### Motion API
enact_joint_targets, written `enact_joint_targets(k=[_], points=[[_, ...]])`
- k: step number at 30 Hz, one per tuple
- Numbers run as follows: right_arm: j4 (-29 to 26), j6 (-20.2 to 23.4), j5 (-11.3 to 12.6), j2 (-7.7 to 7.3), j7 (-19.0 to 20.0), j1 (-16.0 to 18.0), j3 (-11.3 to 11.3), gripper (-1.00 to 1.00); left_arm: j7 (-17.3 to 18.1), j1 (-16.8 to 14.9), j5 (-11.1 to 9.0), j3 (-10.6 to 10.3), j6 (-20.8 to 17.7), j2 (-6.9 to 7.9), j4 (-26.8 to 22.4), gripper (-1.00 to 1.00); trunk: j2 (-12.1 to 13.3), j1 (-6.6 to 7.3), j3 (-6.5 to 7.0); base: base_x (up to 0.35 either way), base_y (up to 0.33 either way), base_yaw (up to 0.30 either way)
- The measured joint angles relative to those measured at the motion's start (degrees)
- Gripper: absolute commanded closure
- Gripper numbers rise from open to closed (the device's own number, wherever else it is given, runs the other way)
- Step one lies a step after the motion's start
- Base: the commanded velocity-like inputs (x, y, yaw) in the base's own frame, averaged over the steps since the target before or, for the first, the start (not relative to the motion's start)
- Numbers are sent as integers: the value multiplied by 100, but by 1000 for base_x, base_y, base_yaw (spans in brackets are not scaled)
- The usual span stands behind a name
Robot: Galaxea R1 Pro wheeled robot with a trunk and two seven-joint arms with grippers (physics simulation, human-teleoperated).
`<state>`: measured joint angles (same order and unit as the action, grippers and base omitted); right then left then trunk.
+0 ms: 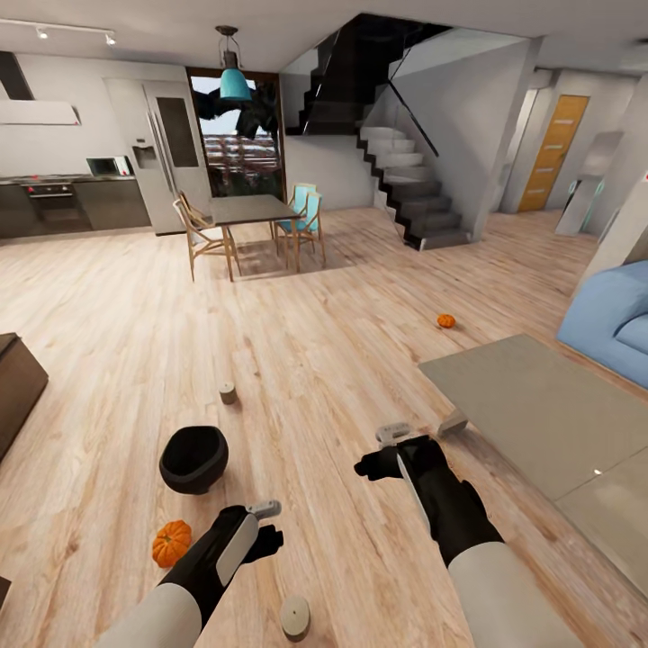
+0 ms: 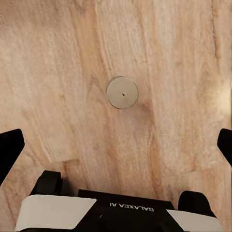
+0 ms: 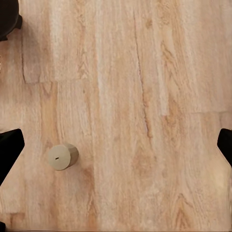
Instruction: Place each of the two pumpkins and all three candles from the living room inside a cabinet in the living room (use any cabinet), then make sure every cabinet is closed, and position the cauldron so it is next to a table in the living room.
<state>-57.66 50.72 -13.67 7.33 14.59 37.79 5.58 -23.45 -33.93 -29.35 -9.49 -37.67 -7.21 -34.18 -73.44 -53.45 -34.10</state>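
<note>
Candles, pumpkins and the cauldron (image 1: 193,459) all lie scattered on the wooden floor (image 1: 324,360), so the gathering step has barely begun. One candle (image 1: 294,617) stands upright just ahead of the left gripper (image 1: 266,526), and the left wrist view looks straight down on its round top (image 2: 122,93) with the wick nub at centre. A second candle (image 1: 228,392) stands farther out, beyond the cauldron; the right wrist view shows a candle (image 3: 63,156) on the bare boards, the near one again. One pumpkin (image 1: 171,543) rests just beside the left forearm, near the cauldron; the other pumpkin (image 1: 445,320) sits well apart, toward the blue sofa (image 1: 612,324). The right gripper (image 1: 389,450) hovers over the floor near the corner of the low grey counter (image 1: 540,414). Both sets of jaws are spread wide and hold nothing. A dark-brown corner at the left edge may be the cabinet (image 1: 18,387). Judging by this, the nearest candle is the likely first pick: the left arm needs to descend, centre the jaws on the candle, and close on its sides.
</note>
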Motion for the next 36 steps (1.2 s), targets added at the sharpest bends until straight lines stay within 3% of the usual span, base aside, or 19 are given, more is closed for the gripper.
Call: enact_joint_targets(k=[2, 5, 13, 14, 15, 16, 20, 32, 36], points=[[0, -9, -3, 3, 0, 0, 51, -100, -1, 0, -5, 3, 138, 4, -1, -100, -80, -44, -36, 0, 0, 0], [0, -17, -4, 5, 0, 0, 79, -100, -1, 0, -8, 22, 645, 21, 44, -100, -201, -110, -90, 0, 0, 0], [-16, -31, -5, 27, 0, -24, 98, -100, -1, 0, -93, 35, 797, 23, 63, -100, -521, -286, -233, 0, 0, 0], [-20, -34, -8, 33, 0, -38, 172, -100, 2, 0, -100, 35, 804, 20, 66, -100, -561, -308, -251, 0, 0, 0], [-31, -34, -4, 18, 0, -48, 508, -100, 6, 0, -133, 40, 811, 16, 69, -100, -602, -329, -269, 0, 0, 0], [-36, -33, -7, 10, 0, -50, 664, -100, 6, 0, -151, 42, 812, 17, 69, -100, -642, -351, -287, 0, 0, 0], [-39, -56, 27, 5, 7, -55, 921, -100, 3, 0, -182, 36, 808, 8, 43, -100, -802, -439, -359, 0, 0, 0], [-11, -77, 47, 10, 0, -62, 933, -100, 7, 0, -185, 45, 813, 51, 60, -100, -1283, -703, -575, 0, 0, 0], [10, -79, 53, 31, -6, -62, 942, -100, 7, 0, -190, 141, 814, 72, 60, -100, -1444, -791, -646, 0, 0, 0]])
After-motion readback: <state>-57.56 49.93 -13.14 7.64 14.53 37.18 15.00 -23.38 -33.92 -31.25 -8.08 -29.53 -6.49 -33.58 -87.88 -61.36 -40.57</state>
